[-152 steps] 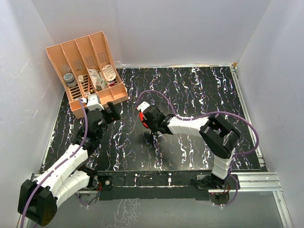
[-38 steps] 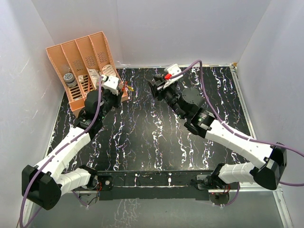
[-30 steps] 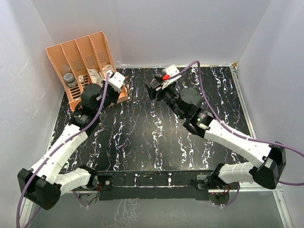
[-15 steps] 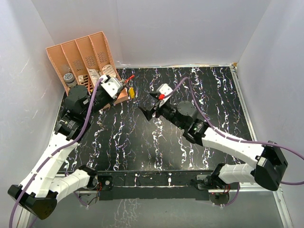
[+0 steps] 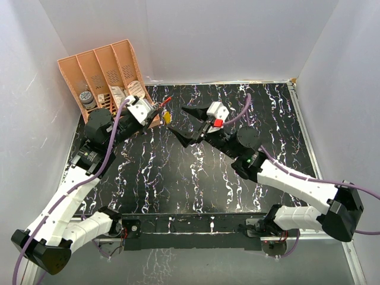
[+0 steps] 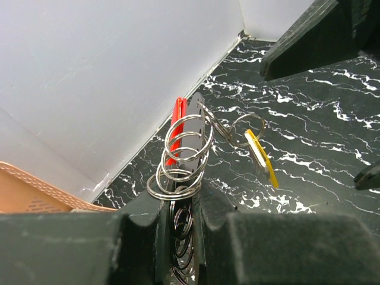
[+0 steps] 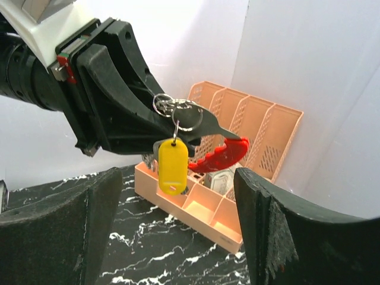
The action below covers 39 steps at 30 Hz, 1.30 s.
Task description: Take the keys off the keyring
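Bright, even light; soft shadows; left gripper (image 6: 178, 228) blurred close to lens.

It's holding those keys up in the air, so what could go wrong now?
The yellow key dangles loose from the rings, so the open right gripper might knock it swinging instead of catching it. The left gripper pinches the red key that the rings hang on; a hard tug could pull the whole bunch free, red key included.

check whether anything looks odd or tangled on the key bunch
Nothing damaged or spilled. The left gripper clamps the red key, hung with a stack of several loops; the yellow key dangles free and the red key juts sideways.
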### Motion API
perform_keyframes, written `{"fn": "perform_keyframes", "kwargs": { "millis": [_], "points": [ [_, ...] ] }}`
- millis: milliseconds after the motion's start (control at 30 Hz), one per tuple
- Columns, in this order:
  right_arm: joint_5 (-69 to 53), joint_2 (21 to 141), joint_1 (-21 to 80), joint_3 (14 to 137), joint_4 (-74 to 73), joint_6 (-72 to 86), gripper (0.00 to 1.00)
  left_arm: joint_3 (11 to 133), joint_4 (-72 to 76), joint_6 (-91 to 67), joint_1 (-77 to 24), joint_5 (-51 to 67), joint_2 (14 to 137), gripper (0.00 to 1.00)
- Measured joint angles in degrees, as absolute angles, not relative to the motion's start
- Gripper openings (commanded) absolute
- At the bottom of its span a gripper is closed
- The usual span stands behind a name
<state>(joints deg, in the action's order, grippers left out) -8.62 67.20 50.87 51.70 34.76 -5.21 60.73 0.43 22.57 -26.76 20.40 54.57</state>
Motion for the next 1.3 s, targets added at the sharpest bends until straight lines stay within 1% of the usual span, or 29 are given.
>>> {"fn": "perform_keyframes", "kwargs": {
  "millis": [167,267,300,400,567,733,867,1000,1033,1067,1100,1300],
  "points": [
    [-9.87,70.0,51.37,53.6,37.26,-4.4,0.73,60.62,1.52,21.76,-26.76,20.6,54.22,0.0],
    [-10.13,71.83,51.9,54.54,37.74,-4.27,0.71,59.96,1.96,21.39,-26.76,20.58,53.82,0.0],
    [-10.26,72.53,52.14,54.98,37.69,-4.19,0.69,59.86,2.07,21.34,-26.76,20.58,53.8,0.0],
    [-10.37,74.39,52.6,56.49,37.65,-3.97,0.59,59.77,2.57,21.12,-26.76,20.58,53.8,0.0],
    [-10.39,76.44,53.39,58.52,37.54,-3.38,0.54,59.22,3.25,20.93,-26.76,20.58,53.78,0.0],
    [-9.63,77.28,53.87,59.77,37.52,-3.38,0.4,58.83,3.36,20.75,-26.76,20.58,53.71,0.0],
    [-8.51,78.28,54.04,61.01,37.36,-3.55,0.32,58.19,3.81,20.53,-26.76,20.51,53.04,0.0],
    [-7.51,79.44,54.33,61.73,36.99,-3.7,0.33,58.0,3.9,20.34,-26.76,20.56,52.42,0.0],
    [-7.25,79.66,54.35,61.73,36.88,-3.79,0.37,58.0,3.92,20.32,-26.76,20.56,52.27,0.0],
    [-7.07,79.85,54.39,61.73,36.62,-3.81,0.43,58.0,3.97,20.29,-26.76,20.58,52.1,0.0],
    [-6.94,79.99,54.39,61.73,36.4,-3.86,0.44,58.0,4.03,20.27,-26.76,20.58,51.94,0.0],
    [-5.89,80.25,54.76,61.73,35.42,-4.45,0.44,57.93,4.27,19.94,-26.76,20.62,50.89,0.0]
  ]
}}
